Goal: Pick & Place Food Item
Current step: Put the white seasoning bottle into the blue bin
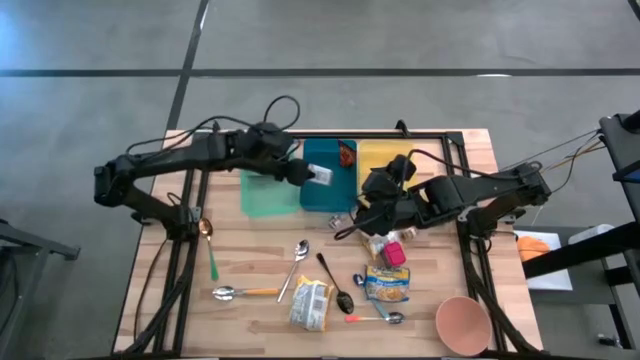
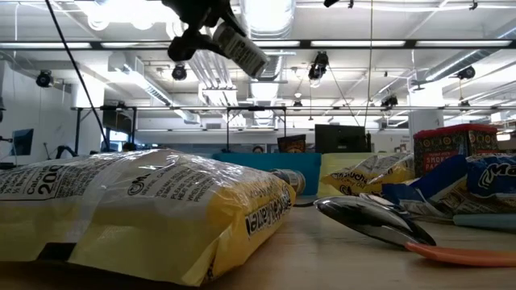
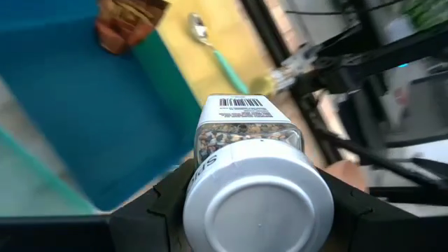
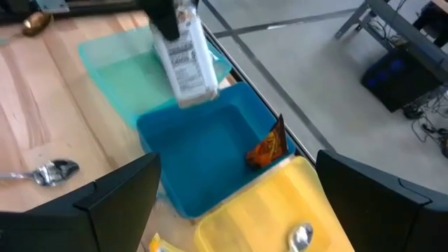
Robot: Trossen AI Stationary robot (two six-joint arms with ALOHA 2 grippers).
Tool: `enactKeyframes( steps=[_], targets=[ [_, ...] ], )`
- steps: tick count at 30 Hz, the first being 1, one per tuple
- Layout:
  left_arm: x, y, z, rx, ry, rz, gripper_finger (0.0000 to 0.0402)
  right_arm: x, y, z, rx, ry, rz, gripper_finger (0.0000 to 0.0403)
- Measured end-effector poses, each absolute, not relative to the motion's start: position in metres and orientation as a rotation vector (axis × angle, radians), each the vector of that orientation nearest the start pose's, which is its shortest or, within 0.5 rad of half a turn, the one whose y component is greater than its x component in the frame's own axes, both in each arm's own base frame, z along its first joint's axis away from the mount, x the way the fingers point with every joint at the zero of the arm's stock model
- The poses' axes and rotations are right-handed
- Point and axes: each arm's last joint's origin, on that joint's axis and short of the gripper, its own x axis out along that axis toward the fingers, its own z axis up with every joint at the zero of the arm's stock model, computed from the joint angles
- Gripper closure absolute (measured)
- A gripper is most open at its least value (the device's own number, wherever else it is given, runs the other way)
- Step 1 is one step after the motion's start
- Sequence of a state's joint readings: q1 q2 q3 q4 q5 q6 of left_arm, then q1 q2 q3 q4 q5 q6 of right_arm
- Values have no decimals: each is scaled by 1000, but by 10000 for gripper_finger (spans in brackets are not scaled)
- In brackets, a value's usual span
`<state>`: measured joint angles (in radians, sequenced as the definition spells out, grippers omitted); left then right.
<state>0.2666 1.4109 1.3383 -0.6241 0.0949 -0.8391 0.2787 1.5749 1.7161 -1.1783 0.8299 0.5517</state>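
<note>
Jar (image 3: pixel 248 140) clamped in left gripper (image 1: pixel 312 174), above blue bin (image 1: pixel 322 192)

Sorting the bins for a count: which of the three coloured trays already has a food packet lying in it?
The blue tray, the middle one: an orange-brown snack packet lies in its far corner. The green tray is bare; the yellow tray holds only a spoon.

The right gripper's (image 4: pixel 234 203) two dark fingers (image 4: pixel 115 199) stand wide apart at the bottom of the frame, nothing between them. Above centre, the left gripper (image 4: pixel 162 15) holds a jar (image 4: pixel 185 59) over the blue bin (image 4: pixel 203 157) — an orange packet (image 4: pixel 268 148) leans in its right corner. A yellow bin (image 4: pixel 266 210) sits lower right, a green bin (image 4: pixel 119 59) upper left, a spoon (image 4: pixel 45 173) at left on the wooden table (image 4: pixel 42 105).
</note>
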Motion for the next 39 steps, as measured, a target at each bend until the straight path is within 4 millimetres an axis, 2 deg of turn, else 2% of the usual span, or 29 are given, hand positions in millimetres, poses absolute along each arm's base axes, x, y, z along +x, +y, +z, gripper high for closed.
enactKeyframes(
  steps=[5, 15, 22, 26, 32, 39],
  targets=[
    [299, 89, 339, -891, 676, 518, 202, 286, 61, 385, -37, 748, -738, 24],
    [333, 104, 290, -928, 864, 548, 202, 261, 59, 401, 75, 692, -762, 24],
    [339, 107, 267, -923, 1048, 603, 202, 251, 59, 408, 113, 658, -755, 24],
    [341, 108, 269, -903, 1101, 625, 202, 253, 60, 406, 109, 664, -755, 24],
    [342, 111, 279, -859, 1076, 678, 202, 257, 62, 398, 100, 699, -747, 24],
    [340, 111, 277, -857, 1097, 699, 202, 257, 62, 396, 103, 704, -748, 24]
  ],
)
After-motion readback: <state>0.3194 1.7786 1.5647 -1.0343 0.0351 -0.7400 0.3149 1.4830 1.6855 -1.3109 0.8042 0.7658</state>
